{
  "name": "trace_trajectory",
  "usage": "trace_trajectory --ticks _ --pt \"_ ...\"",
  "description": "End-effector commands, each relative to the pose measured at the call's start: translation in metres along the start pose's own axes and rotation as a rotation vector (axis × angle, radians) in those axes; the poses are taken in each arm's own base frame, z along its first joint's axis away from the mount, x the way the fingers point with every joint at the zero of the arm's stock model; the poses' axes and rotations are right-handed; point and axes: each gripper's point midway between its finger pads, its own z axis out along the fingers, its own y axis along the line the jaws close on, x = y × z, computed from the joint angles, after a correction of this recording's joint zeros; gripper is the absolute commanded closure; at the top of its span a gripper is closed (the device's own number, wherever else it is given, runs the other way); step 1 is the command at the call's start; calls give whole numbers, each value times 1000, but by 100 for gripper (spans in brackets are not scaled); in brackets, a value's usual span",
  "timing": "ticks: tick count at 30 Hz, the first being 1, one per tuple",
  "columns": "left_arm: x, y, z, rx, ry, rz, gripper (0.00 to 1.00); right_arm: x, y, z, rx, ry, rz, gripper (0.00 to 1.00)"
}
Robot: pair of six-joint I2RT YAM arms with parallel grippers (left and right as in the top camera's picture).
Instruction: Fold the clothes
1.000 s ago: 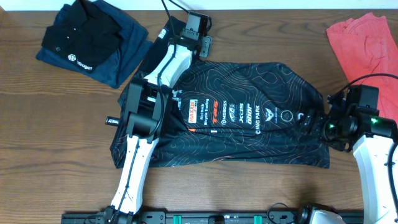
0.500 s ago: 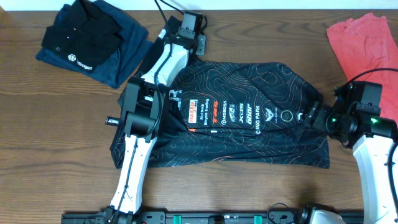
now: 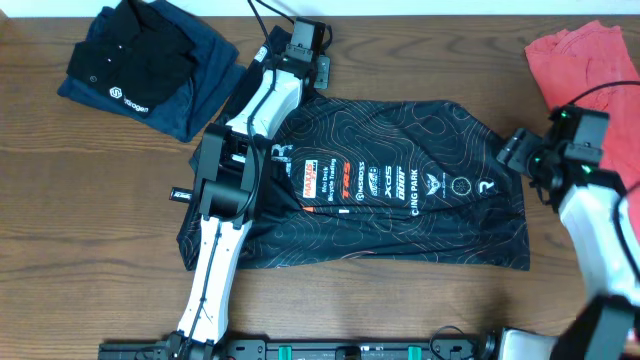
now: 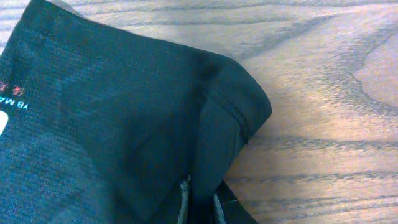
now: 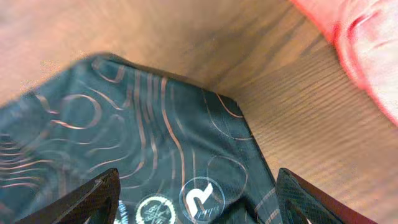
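Observation:
The black jersey (image 3: 400,200), with orange-white contour lines and a row of sponsor logos, lies spread flat across the middle of the table. My left gripper (image 3: 298,50) is at its far left corner. In the left wrist view its fingers (image 4: 200,202) are shut on a fold of the jersey's black sleeve (image 4: 124,112). My right gripper (image 3: 517,150) hovers over the jersey's far right corner. In the right wrist view its fingers (image 5: 196,193) are wide open and empty above the jersey (image 5: 143,130) and its white R logo.
A plain black polo with a white logo (image 3: 125,55) lies on dark blue cloth at the far left. A coral-red garment (image 3: 585,60) lies at the far right and shows in the right wrist view (image 5: 367,50). Bare wood surrounds the jersey.
My right gripper has moved from the jersey's right edge toward the far right corner. My left gripper shifted slightly left and closed on the sleeve.

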Motion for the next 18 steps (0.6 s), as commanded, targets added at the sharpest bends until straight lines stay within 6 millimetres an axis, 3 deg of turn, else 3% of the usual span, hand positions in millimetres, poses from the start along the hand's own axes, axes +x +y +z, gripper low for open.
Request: trace_trajectory --ticks 1,10,18 --pt "12 6 7 -20 38 -8 87 -2 5 25 -18 41 -11 22" --pt "22 7 7 -26 79 -3 87 -37 13 66 -23 59 -77 21" --pt "26 8 7 -29 94 -1 87 -35 13 93 -28 101 -115 21"
